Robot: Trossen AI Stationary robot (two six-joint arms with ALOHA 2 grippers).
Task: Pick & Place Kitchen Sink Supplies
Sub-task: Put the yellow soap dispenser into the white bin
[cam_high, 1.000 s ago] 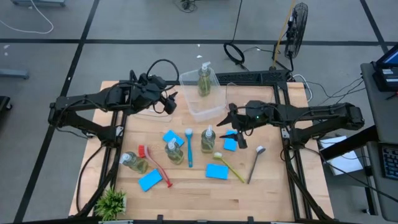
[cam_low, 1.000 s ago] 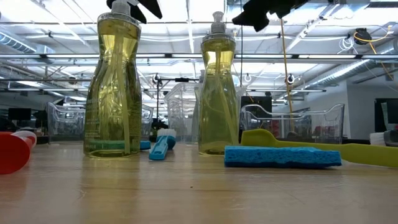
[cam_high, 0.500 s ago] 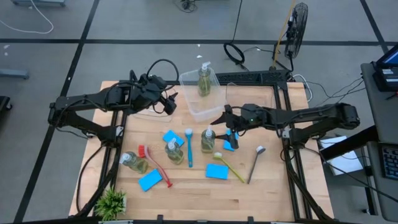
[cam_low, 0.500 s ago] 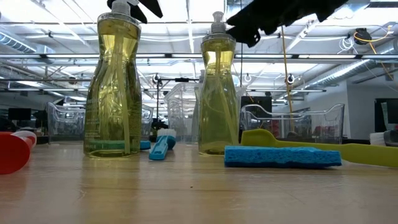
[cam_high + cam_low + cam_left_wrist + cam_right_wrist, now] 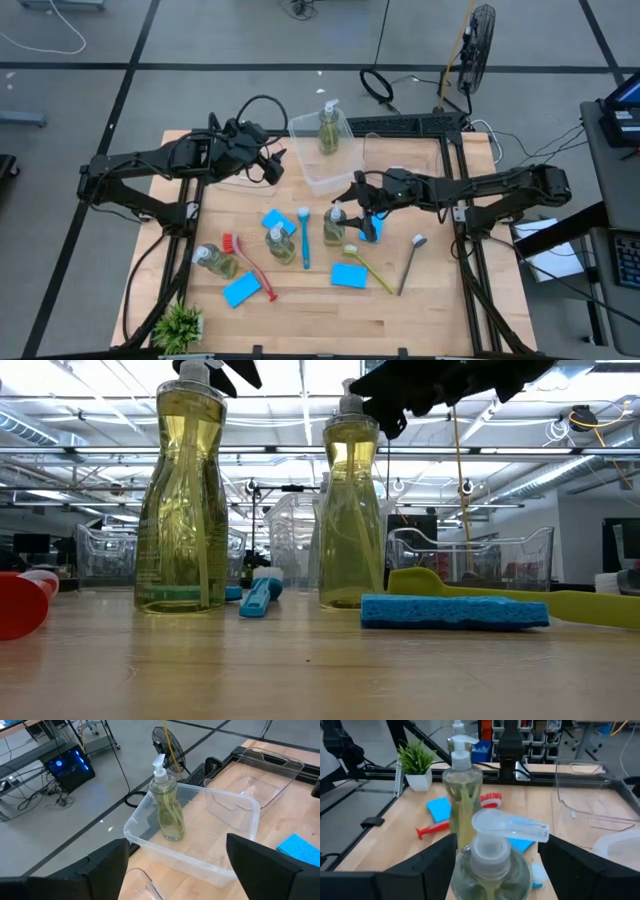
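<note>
Hovering just above a soap bottle [image 5: 334, 226] near the middle of the tabletop [image 5: 420, 310], the right hand [image 5: 352, 193] has its two fingers spread wide on either side of the pump head, gripping nothing; in the right wrist view the pump [image 5: 492, 840] sits between the dark fingers [image 5: 422, 865] with clear gaps on both sides. Just beside that bottle lies a blue sponge [image 5: 370, 228], partly under the arm. The left hand [image 5: 272, 165] hangs over the far left part of the tabletop, its fingers wide apart and empty, facing a clear bin [image 5: 330, 165] that holds one upright soap bottle [image 5: 328, 127]. Two more bottles stand nearer the front: one [image 5: 279, 243] next to the blue brush [image 5: 304, 235], one [image 5: 215, 261] upright by the red brush [image 5: 250, 265]. Other blue sponges rest flat at [image 5: 275, 220], [image 5: 241, 290] and [image 5: 348, 275]. A yellow-green brush [image 5: 370, 268] and a brown-handled brush [image 5: 409, 262] lie to the right. A potted plant [image 5: 180, 326] stands at the front left corner.
</note>
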